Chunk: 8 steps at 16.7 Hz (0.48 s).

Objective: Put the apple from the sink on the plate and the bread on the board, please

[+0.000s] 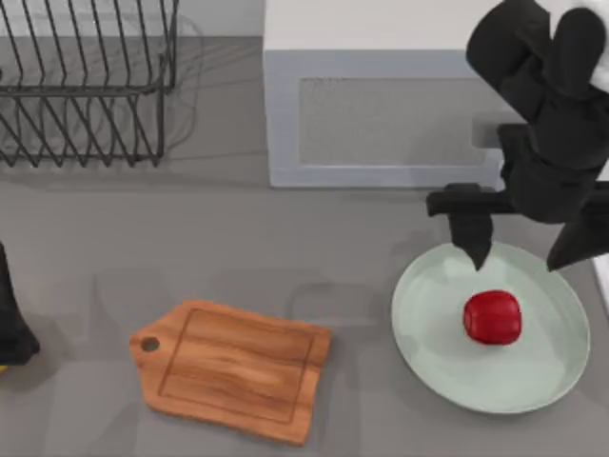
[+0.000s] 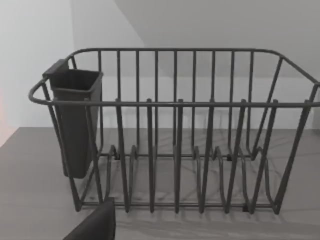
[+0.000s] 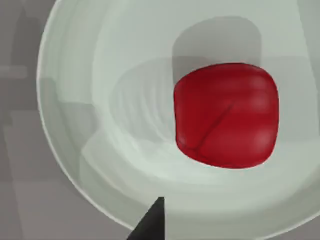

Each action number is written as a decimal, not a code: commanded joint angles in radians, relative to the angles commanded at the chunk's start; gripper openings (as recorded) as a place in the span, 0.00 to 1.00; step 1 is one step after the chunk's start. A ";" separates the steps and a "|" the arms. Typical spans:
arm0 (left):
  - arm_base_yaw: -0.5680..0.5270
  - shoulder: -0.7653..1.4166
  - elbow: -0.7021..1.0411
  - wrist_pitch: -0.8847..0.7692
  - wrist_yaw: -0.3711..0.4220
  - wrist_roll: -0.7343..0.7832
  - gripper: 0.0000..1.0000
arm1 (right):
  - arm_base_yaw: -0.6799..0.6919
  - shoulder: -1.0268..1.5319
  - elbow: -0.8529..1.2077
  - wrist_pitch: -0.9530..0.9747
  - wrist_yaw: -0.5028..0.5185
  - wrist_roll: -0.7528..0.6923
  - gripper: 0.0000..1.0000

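1. The red apple [image 1: 492,316] sits on the big pale green plate [image 1: 428,328]. It rests near the plate's middle.
2. The plate lies flat on the grey table [image 1: 95,238], on the table's right side.
3. The right gripper [image 1: 521,252] hangs above the far edge of the plate. Its two black fingers [image 1: 473,240] are spread wide apart and point down. They hold nothing, and the apple lies free, apart from them.
4. In the right wrist view, the apple [image 3: 226,115] looks big and shiny on the plate [image 3: 75,125]. A dark fingertip [image 3: 150,225] pokes in at the edge of that view.
5. The brown wooden board [image 1: 233,369] lies flat on the table, well to the left of the plate. Its short handle with the hole points to the left. Nothing is on the board.
6. The sink [image 1: 381,119] is the pale box at the back of the table, behind the plate and the board.
7. A black wire dish rack [image 1: 86,86] stands at the back left corner.
8. The left arm [image 1: 11,324] waits at the left edge of the table. I cannot tell how its fingers stand.
9. The left wrist view looks at the dish rack [image 2: 175,130]. A dark cup [image 2: 75,120] hangs on one end of it.
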 joint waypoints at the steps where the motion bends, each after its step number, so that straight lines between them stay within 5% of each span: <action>1: 0.000 0.000 0.000 0.000 0.000 0.000 1.00 | 0.000 0.000 0.000 0.000 0.000 0.000 0.98; 8: 0.000 0.000 0.000 0.000 0.000 0.000 1.00 | 0.000 0.000 0.000 0.000 0.000 0.000 1.00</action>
